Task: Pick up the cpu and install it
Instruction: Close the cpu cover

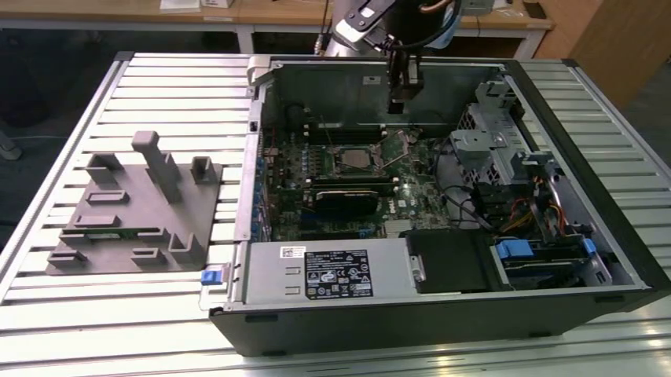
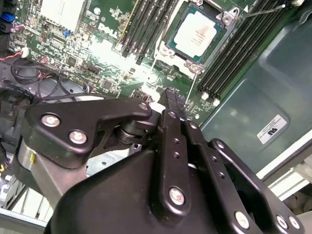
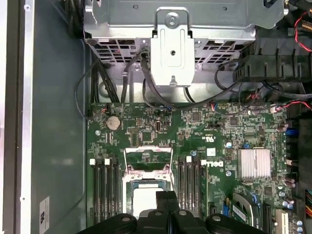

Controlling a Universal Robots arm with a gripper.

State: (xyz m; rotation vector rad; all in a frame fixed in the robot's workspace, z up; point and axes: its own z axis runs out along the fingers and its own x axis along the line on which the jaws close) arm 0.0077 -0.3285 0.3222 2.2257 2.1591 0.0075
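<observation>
Jaws closed, the two black pads meeting tip to tip in the first wrist view, nothing gripped between them. Poised inside the open computer case (image 1: 419, 326), above the green motherboard (image 1: 414, 196), tips pointing down at the board.

Cpu (image 2: 197, 34) beneath the jaws, a little off their tips and not touched: pale silver-white square lying flat in its socket, ringed by the metal socket frame. In the first wrist view, cpu (image 3: 144, 201) partly covered by the jaw tips, with the metal load plate (image 3: 147, 157) just beyond it. Black memory slots (image 3: 190, 183) flanking the socket on either side of the jaws.

Writing: faint grey print on the cpu lid, too small to make out. White logo lettering (image 3: 213, 164) on the board beside the finned heatsink (image 3: 253, 163). Small white label (image 2: 269, 127) on the grey case wall (image 2: 258, 83), off to one side of the jaws. Large black label (image 1: 333, 273) on the power supply (image 1: 273, 275), well away from the jaws.

Grey fixture (image 1: 131, 212) on the slatted counter (image 1: 84, 330) outside the case, well apart from the jaws, toward the exterior view's left.
</observation>
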